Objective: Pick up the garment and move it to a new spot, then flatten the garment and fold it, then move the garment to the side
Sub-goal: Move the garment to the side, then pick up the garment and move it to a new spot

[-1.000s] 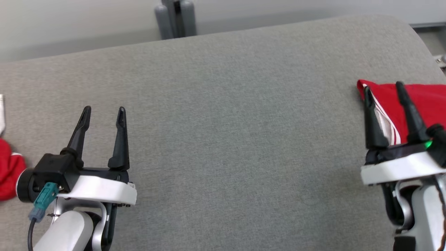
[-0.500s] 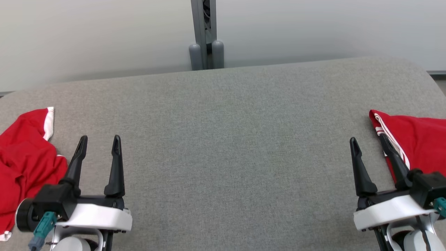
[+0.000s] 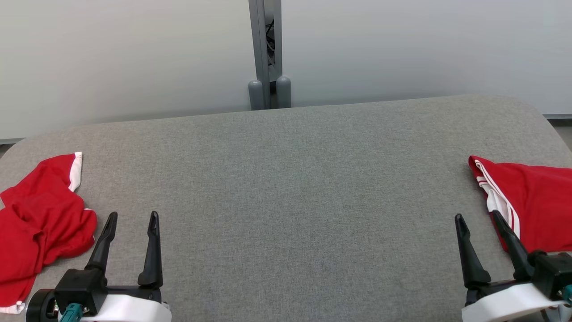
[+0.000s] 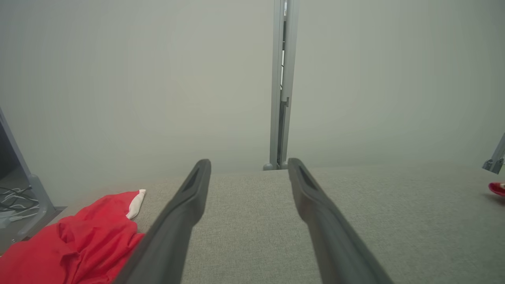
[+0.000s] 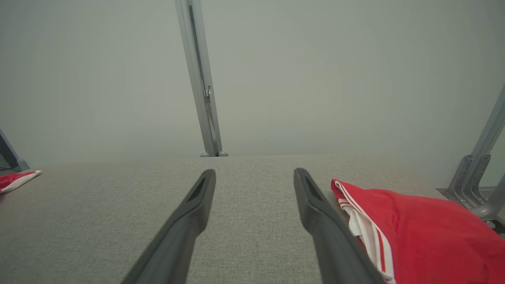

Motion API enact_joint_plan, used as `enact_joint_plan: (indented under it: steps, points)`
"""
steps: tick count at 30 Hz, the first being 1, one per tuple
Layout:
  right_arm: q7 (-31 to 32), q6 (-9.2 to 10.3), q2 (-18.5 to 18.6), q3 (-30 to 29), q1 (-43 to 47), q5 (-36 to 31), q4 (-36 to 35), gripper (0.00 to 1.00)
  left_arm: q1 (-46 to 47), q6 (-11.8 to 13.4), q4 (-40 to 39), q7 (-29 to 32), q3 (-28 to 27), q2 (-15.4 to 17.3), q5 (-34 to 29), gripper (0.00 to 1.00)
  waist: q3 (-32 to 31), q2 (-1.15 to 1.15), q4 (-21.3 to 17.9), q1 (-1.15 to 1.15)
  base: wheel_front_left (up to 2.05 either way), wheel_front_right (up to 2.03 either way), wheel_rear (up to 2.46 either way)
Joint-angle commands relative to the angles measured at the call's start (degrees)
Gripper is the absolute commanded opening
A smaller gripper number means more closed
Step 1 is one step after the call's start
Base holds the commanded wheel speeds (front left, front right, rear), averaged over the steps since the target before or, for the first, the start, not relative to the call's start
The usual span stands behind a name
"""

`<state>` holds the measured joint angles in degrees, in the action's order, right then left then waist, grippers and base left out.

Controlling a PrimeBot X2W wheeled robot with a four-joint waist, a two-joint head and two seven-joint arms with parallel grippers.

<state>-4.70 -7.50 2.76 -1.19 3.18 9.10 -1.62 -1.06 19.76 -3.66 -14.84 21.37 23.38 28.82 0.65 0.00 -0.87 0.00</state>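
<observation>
Your camera has tilted up. Left gripper [image 3: 132,215] and right gripper [image 3: 477,216] are spread and empty. The folded garment [image 3: 532,205] at three o'clock looks done, while the crumpled garment [image 3: 40,219] at nine seems untouched.

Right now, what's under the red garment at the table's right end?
The red garment lies on the grey fabric table, which shows beside it. A white-striped layer peeks out at its left edge. Anything else beneath it is covered.

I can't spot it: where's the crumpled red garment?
Head view: the crumpled red garment lies at the table's left edge, beside the left end effector.
</observation>
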Motion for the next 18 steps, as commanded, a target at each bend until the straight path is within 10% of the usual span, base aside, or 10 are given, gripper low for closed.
enact_joint_plan:
  steps: [1,18]
  points:
    - [0.3,0.01,0.3,-0.1,0.9,0.2,-0.7,1.00,-0.3,0.2,-0.1,-0.2,-0.1,0.4,-0.1,1.00,-0.1,0.00,0.0,0.00,0.00,0.00,0.00]
    - [0.5,0.01,0.3,-0.8,3.1,1.4,-2.2,1.00,-0.2,0.9,-0.9,1.4,1.0,0.3,0.2,1.00,-0.6,0.00,0.2,0.00,0.00,0.00,0.00]
